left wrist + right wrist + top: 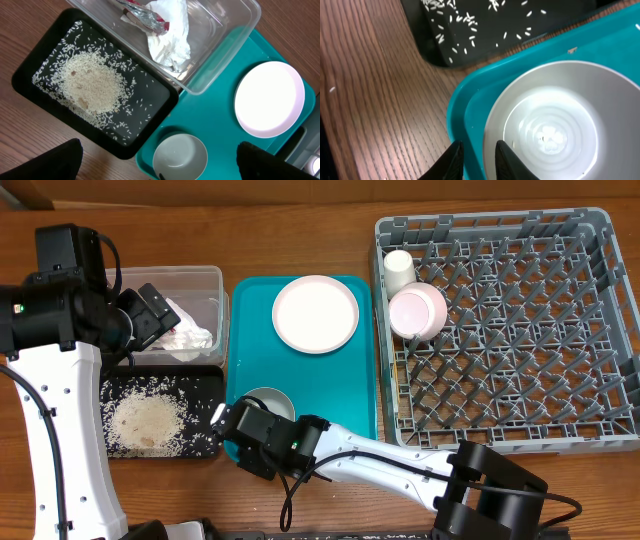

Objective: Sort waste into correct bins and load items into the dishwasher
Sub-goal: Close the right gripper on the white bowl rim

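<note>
Two grippers, twelve things, left to right

Far left: left gripper (160,155) over the clear tub, jaws spread fully apart, nothing between them. Left arm's white link across the black tray's outer side in the overhead view.

Black tray (205,380) front left. Rice (150,420) heaped mid-tray, stray grains out to the walls. Bare table (300,230) wood along its outer and front edges.

Back edge hard against clear tub (215,280). Inside the tub: crumpled napkin (190,335) touching red wrapper (145,15). Bare tub floor on the side toward the teal tray.

Both bins' right sides tight up to teal tray (340,395), tub corner overlapping its rim.

On the teal tray: plate (315,313) at back, small bowl (268,398) upright at the front-left corner, close to the tray wall. Open teal floor between plate and bowl and along the right side.

Right gripper (480,157) at the bowl's rim nearest that corner, one finger outside, one inside, narrow gap. Cannot tell whether pinching the rim or just off it. Bare wood just past the tray corner.

Right: dish rack (600,330) just beside the tray's right edge, thin gap. White cup (399,270) and pink bowl (418,312) in its back-left corner, close together. Bare pegs across the middle and right
</note>
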`<state>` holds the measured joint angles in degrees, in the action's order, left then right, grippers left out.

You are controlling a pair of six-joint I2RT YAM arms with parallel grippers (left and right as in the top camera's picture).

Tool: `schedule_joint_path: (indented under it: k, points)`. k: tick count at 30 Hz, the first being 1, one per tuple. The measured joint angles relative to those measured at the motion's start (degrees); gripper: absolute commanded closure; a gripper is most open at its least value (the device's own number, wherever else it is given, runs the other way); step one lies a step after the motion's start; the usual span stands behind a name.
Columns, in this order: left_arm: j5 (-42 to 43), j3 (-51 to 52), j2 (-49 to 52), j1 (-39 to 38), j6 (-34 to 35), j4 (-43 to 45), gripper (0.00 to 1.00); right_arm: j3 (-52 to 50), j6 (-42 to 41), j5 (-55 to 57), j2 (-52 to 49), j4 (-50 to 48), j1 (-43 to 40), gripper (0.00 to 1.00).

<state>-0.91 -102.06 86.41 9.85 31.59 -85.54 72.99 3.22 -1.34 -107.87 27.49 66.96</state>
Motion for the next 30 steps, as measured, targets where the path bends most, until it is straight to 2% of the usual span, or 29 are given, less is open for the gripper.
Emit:
schedule_joint_path:
  k: [6,26,28,30]
  points:
    - [-0.02,0.0,0.0,0.0,0.0,0.0,0.0,0.0,0.02,0.04,-0.11,0.48,0.0,0.82]
    - [-0.02,0.0,0.0,0.0,0.0,-0.02,0.0,0.0,1.95,0.24,-0.66,3.61,0.0,0.83]
    - [0.0,0.0,0.0,0.0,0.0,0.0,0.0,0.0,2.71,0.31,-1.11,3.65,0.0,0.89]
    - [-0.02,0.0,0.0,0.0,0.0,0.0,0.0,0.0,3.26,0.33,-1.68,4.07,0.0,0.9]
